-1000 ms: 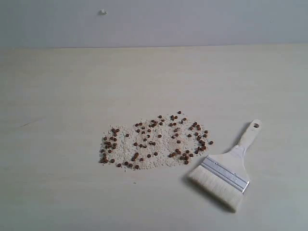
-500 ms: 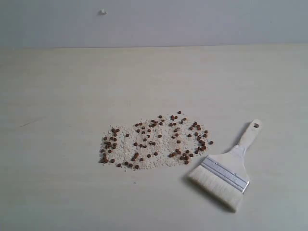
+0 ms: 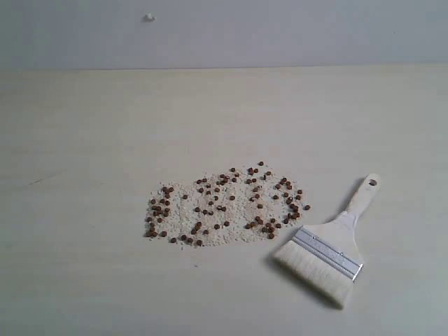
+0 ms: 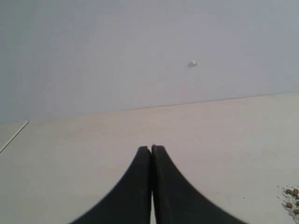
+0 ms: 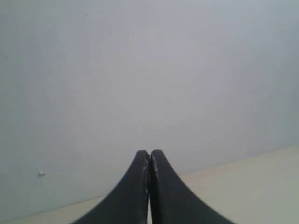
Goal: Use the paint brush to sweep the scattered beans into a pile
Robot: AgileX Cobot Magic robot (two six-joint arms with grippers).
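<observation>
You have one paint brush [image 3: 326,253] lying on the desk [image 3: 105,140] at four o'clock of the dozens of beans [image 3: 224,205], while your left pincer [image 4: 151,148] and right pincer [image 5: 149,152] are each pinched together.

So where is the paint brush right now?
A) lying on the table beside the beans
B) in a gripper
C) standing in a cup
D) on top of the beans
A: the paint brush lies flat on the table just beside the beans, with nothing holding it.
</observation>
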